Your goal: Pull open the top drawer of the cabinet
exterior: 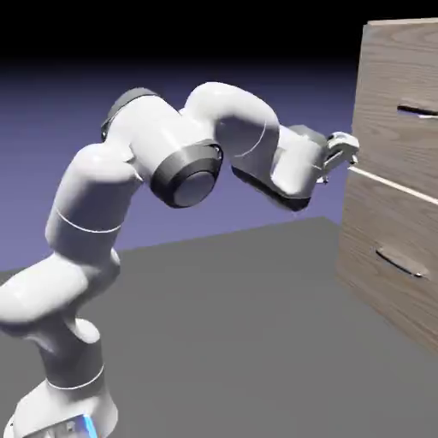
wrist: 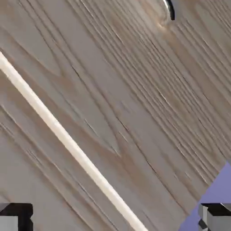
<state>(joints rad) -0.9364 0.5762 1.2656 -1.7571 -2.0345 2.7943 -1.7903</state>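
Item: robot gripper (wrist: 115, 217). Fingertips wide apart at the lower left and lower right corners of the hand view, nothing clamped between.

Item: top drawer (exterior: 398, 81), task piece, upper right of the exterior view. Looks closed. Flat front, light brown wood grain; thin straight dark bar handle (exterior: 417, 111), apart from the gripper.

Step in hand, as judged: approach, ahead of any grasp. Next move calls for bringing the fingers up and across to that bar, turning them to straddle it, closing, then drawing straight back.

Item: cabinet (exterior: 346, 231), tall, boxy, right side of the exterior view. Grain streaked brown and grey, running diagonally in the hand view.

Item: pale strip (wrist: 76, 151), smooth, straight, narrow; divides the fronts.

Item: lower handle (exterior: 400, 262), bowed, greyish, glossy. The curved end at the hand view's top edge is probably this one; wrong target.
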